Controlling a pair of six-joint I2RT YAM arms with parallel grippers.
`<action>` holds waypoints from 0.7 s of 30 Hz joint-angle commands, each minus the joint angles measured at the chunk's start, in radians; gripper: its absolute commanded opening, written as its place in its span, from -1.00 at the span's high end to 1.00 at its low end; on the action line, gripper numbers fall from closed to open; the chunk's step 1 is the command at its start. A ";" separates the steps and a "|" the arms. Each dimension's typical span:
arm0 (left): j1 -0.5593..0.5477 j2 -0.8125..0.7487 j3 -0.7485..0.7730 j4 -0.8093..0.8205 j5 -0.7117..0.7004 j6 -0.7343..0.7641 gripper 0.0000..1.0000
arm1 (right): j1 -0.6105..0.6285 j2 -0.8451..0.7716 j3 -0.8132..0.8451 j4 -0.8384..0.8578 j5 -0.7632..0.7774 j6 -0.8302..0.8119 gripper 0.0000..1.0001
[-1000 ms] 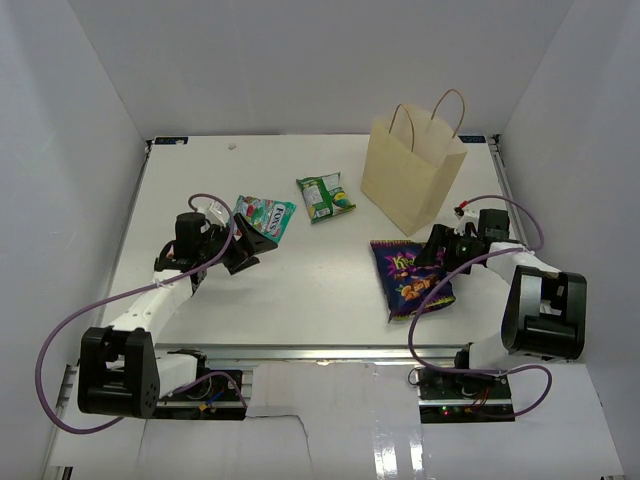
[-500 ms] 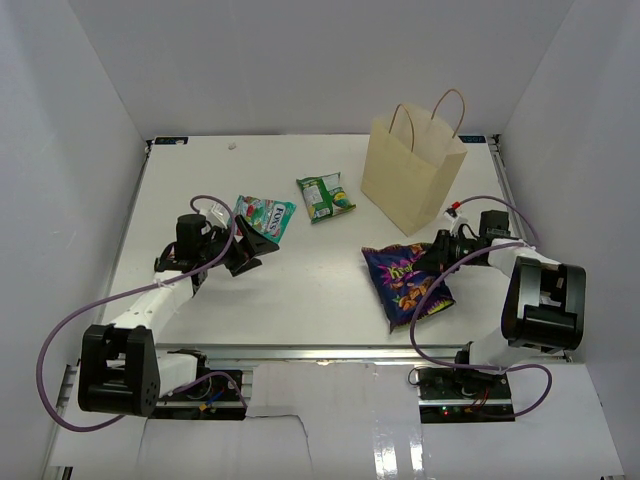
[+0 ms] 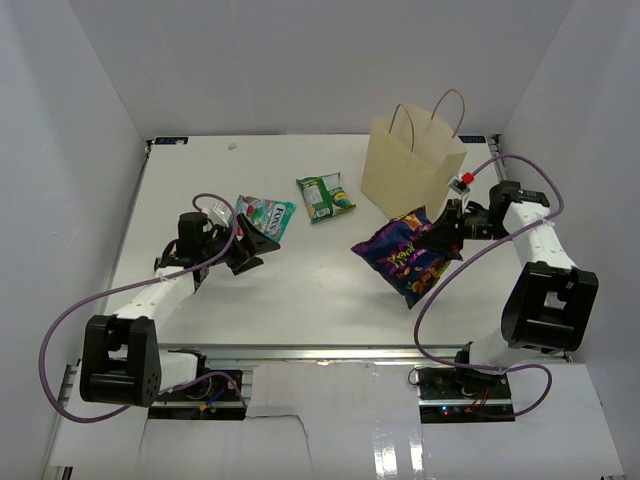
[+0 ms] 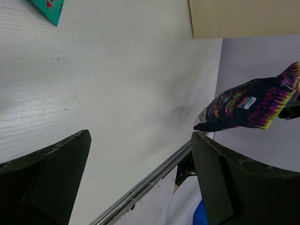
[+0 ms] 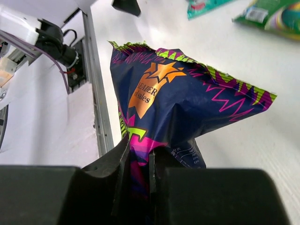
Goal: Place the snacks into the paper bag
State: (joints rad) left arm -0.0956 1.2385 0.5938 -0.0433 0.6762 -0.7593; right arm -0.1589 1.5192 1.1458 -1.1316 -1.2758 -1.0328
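My right gripper (image 3: 445, 232) is shut on one edge of the big purple bag (image 3: 405, 255) and holds it off the table, just in front of the upright paper bag (image 3: 412, 170). The right wrist view shows the purple bag (image 5: 187, 103) pinched between the fingers of that gripper (image 5: 138, 159). My left gripper (image 3: 255, 240) is open with nothing in it, beside the teal pouch (image 3: 265, 215). A green pouch (image 3: 325, 196) lies flat further back. In the left wrist view the teal pouch corner (image 4: 49, 8), the paper bag (image 4: 243, 18) and the hanging purple bag (image 4: 248, 105) appear.
White walls close in the table on the left, back and right. A metal rail (image 3: 330, 352) runs along the near edge between the two arm bases. Purple cables (image 3: 60, 340) loop from both arms.
My right gripper has shut on the purple bag and lifted it from the table, up and back toward the paper bag. The left arm has barely moved.
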 commanded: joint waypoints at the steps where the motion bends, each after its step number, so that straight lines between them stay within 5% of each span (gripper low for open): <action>1: 0.002 -0.013 0.040 0.025 0.029 0.009 -0.96 | 0.025 -0.048 0.110 -0.178 -0.253 -0.086 0.85; 9: 0.000 -0.030 0.043 0.022 0.031 0.011 -0.96 | 0.030 -0.041 0.544 -0.154 -0.296 0.059 0.85; 11: 0.000 -0.028 0.044 0.022 0.031 0.011 -0.96 | 0.030 -0.034 0.635 -0.064 -0.303 0.222 0.85; 15: 0.002 -0.027 0.054 0.022 0.034 0.011 -0.96 | 0.030 -0.068 0.709 0.414 -0.220 0.668 0.85; 16: 0.000 -0.027 0.057 0.022 0.034 0.009 -0.96 | 0.030 -0.111 0.630 0.760 -0.153 0.792 0.85; 18: 0.002 -0.028 0.058 0.023 0.034 0.008 -0.96 | 0.019 -0.157 0.490 1.273 -0.110 1.312 0.85; 19: 0.000 -0.028 0.058 0.022 0.036 0.008 -0.96 | 0.012 -0.156 0.441 1.703 -0.079 1.476 0.85; 21: 0.002 -0.033 0.060 0.020 0.036 0.008 -0.96 | 0.007 -0.102 0.532 1.729 -0.048 1.600 0.85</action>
State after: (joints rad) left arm -0.0956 1.2343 0.6193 -0.0360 0.6926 -0.7597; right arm -0.1375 1.3987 1.6230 -0.1257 -1.3495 0.0395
